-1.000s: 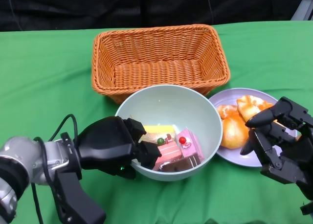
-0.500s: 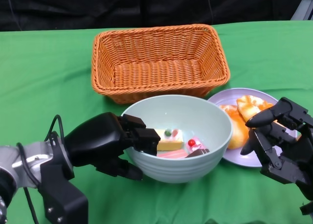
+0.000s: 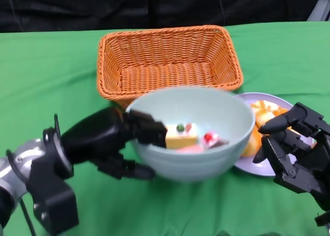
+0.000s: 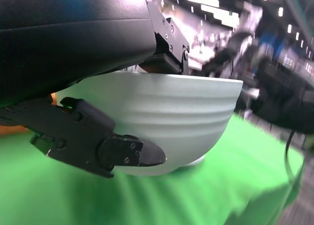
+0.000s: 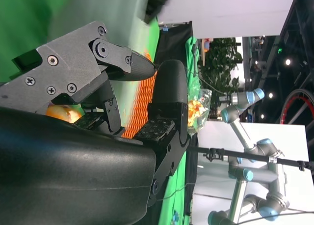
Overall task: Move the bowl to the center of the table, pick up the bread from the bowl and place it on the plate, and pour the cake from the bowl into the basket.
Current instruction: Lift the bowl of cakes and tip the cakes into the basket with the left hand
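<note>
Lifted since a second ago, the bowl [image 3: 198, 138] of cake [image 3: 181, 135] hangs in the left hand [image 3: 105, 138]'s grip; right hand [image 3: 294, 148] hovers empty, fingers nearly closed; pouring into the basket [image 3: 167, 61] comes next.

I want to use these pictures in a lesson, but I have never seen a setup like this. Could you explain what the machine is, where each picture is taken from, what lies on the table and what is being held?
This is a humanoid robot with two black many-fingered hands. The wide picture comes from a camera on its head, looking down at a green table. The other two come from cameras at its wrists, so they look tilted and very close.

The left hand grips the rim of a pale green bowl, fingers inside and outside, with cake pieces in it. Its wrist camera shows the bowl lifted off the cloth. Behind stands an orange wicker basket. A purple plate with bread lies to the right. The right hand hovers nearly closed near the plate, holding nothing.
</note>
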